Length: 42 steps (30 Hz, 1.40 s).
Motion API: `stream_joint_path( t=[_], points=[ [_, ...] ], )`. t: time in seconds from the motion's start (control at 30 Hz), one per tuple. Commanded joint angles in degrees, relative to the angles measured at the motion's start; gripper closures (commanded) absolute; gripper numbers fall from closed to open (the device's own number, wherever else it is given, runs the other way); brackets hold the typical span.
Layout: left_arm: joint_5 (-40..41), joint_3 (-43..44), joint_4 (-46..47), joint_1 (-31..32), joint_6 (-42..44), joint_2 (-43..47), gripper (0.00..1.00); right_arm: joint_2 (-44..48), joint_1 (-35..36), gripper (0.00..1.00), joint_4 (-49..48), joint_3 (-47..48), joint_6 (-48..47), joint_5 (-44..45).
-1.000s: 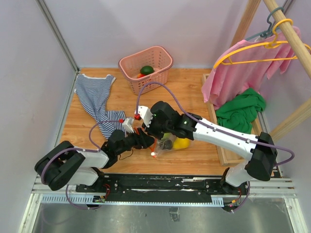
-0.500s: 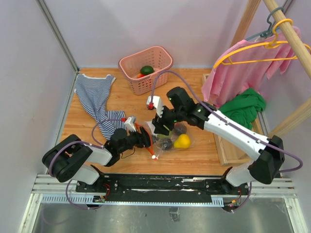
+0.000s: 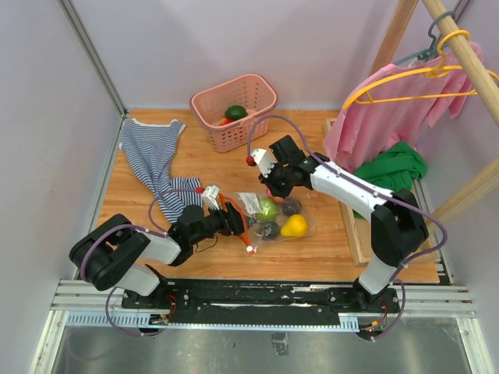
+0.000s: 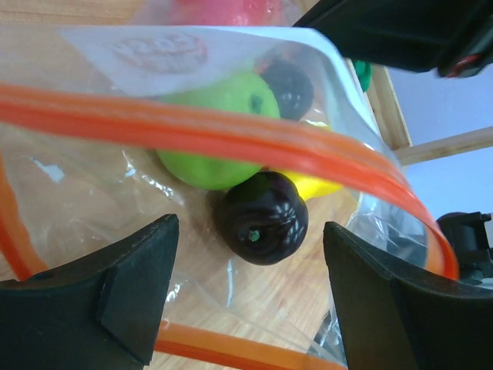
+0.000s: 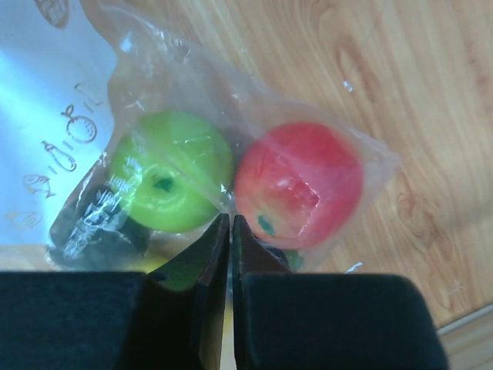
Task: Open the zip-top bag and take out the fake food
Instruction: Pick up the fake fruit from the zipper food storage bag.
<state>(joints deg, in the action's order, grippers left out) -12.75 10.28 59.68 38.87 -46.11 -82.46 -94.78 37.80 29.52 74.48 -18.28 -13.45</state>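
The zip-top bag [image 3: 274, 216] lies on the wooden table, its red-orange zip strip [image 3: 236, 222] towards my left gripper [image 3: 231, 221]. That gripper is open. In the left wrist view it [image 4: 250, 258] looks into the open mouth between the upper strip [image 4: 231, 135] and the lower one. Inside are fake food pieces: a light green fruit [image 4: 219, 127], a dark purple one [image 4: 260, 217] and a yellow one [image 4: 320, 183]. My right gripper [image 3: 274, 189] is at the bag's far edge. Its jaws [image 5: 230, 220] are shut on a ridge of bag film between the green fruit [image 5: 171, 169] and the red apple [image 5: 299, 183].
A pink slotted basket [image 3: 253, 97] with green and red pieces stands at the back. A striped cloth [image 3: 152, 160] lies at the left. A wooden rack at the right carries a pink shirt [image 3: 390, 105] and a green cloth [image 3: 386, 175].
My right gripper has moved from the zip end back and right to the bag's far edge. The bag has spread open and its white label now shows. My left gripper barely moved.
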Motion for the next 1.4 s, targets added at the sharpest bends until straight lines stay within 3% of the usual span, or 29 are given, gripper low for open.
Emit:
stream_joint_path(
  t=[0.0, 0.83, 1.37],
  points=[
    [-0.64, 1.32, 2.77, -0.67, 1.37, -0.97, 0.2, -3.52, -0.8, 0.94, 2.65, 1.34, -0.38, 1.6],
    [-4.6, 4.61, 7.12, -0.82, -3.21, -11.18, 0.14, -9.01, -1.01, 0.95, 7.22, 1.55, -2.31, -9.69],
    [-0.53, 6.89, -1.7, 0.37, -1.23, -11.11, 0.06, -12.35, -0.98, 0.95, 7.18, 2.06, -0.55, -18.8]
  ],
)
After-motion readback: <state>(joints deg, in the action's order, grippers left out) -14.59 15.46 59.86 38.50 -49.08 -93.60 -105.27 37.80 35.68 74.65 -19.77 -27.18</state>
